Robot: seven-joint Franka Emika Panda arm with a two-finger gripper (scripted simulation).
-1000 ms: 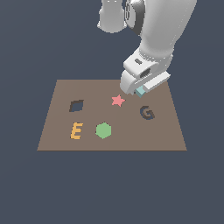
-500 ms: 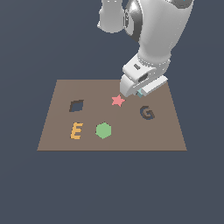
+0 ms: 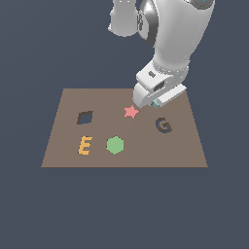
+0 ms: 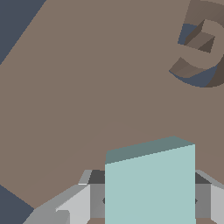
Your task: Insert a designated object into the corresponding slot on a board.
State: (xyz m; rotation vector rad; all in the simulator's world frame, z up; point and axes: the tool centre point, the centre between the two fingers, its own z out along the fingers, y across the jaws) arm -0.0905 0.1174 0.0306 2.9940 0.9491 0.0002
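Note:
The brown board (image 3: 121, 155) lies flat and bears an orange E, a green hexagon, a pink star, a dark G recess and the dark diamond slot (image 3: 85, 117) toward the exterior view's left. My gripper (image 3: 154, 103) hangs just above the board's far part, between the star and the G. It is shut on the pale teal diamond block (image 4: 149, 183), of which only a sliver (image 3: 155, 103) shows in the exterior view. In the wrist view the block sits between my two grey fingers (image 4: 70, 205) above the bare board (image 4: 87, 87). The slot is well apart from the block.
The pink star (image 3: 130, 112) lies just beside the gripper. The dark G recess (image 3: 164, 125) is nearby and also shows in the wrist view (image 4: 199, 48). The orange E (image 3: 85, 145) and green hexagon (image 3: 115, 145) sit along the board's near part.
The gripper with the teal block has barely moved. The pieces on the board have not moved.

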